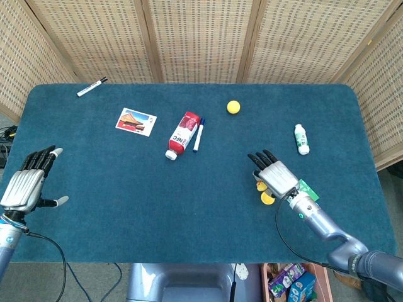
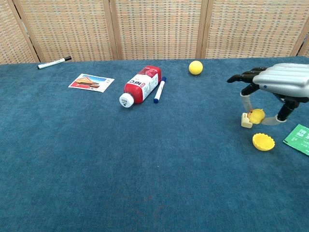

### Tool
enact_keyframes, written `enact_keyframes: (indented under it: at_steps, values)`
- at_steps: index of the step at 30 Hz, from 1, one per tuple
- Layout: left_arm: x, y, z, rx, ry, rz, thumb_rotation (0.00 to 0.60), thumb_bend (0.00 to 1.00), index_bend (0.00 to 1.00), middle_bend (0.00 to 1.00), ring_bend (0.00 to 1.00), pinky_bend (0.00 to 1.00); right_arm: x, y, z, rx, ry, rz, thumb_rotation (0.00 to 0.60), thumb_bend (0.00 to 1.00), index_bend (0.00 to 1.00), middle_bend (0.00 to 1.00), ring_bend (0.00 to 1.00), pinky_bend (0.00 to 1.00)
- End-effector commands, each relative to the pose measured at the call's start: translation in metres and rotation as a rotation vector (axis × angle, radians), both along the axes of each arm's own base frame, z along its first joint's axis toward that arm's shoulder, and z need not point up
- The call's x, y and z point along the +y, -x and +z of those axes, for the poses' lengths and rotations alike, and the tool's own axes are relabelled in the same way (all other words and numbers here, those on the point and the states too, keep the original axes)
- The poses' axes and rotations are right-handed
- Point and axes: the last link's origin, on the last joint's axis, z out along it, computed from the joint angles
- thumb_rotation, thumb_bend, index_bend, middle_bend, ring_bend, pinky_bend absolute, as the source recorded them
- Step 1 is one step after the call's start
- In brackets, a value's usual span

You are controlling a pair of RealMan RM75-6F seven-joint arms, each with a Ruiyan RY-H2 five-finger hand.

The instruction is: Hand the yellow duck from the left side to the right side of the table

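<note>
Right robot hand (image 2: 277, 87) over right side of desk (image 2: 96, 159), pinching yellow duck (image 2: 256, 115) beneath palm, above surface. Small beige block (image 2: 246, 121) just beside duck, yellow cap (image 2: 263, 141) just below-near, green packet (image 2: 298, 138) to outer side. Left robot hand (image 1: 25, 184) empty, fingers spread, far across desk. Carry-over looks done; set-down and let-go remain.

markers 2: black-capped (image 1: 92, 87), blue (image 1: 198, 135) | bottles 2: red (image 1: 183, 134), white (image 1: 301, 139) | yellow ball 1 (image 1: 233, 107) | postcard 1 (image 1: 136, 121) | yellow duck 1 (image 2: 256, 116) | yellow cap 1 (image 2: 263, 141) | small block 1 (image 2: 246, 121) | green packet 1 (image 2: 299, 138) | hands 2: left (image 1: 25, 182), right (image 1: 275, 177)
</note>
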Motion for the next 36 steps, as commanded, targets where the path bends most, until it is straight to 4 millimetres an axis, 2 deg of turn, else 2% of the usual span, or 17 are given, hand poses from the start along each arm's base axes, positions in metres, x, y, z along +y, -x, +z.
enact_keyframes:
  at_steps: [1,17,28,36]
  values:
    - [-0.001,-0.001,0.0,-0.001,-0.002,-0.006,0.6,0.0,0.0,0.0,0.0,0.0,0.006,0.011,0.004,-0.001,0.001,-0.014,0.6,0.29,0.53,0.0,0.0,0.0]
    - [-0.001,-0.001,-0.001,0.001,0.003,-0.001,0.6,0.0,0.0,0.0,0.0,0.0,0.016,0.012,-0.014,0.016,-0.032,0.011,0.6,0.29,0.53,0.0,0.0,0.0]
    - [-0.001,-0.001,-0.001,0.002,0.005,0.001,0.6,0.0,0.0,0.0,0.0,0.0,0.018,0.023,-0.015,0.074,-0.045,-0.029,0.6,0.29,0.53,0.0,0.0,0.0]
    - [-0.001,-0.001,-0.002,0.005,0.006,0.002,0.6,0.0,0.0,0.0,0.0,0.0,0.02,0.021,-0.018,0.078,-0.048,-0.03,0.6,0.29,0.53,0.0,0.0,0.0]
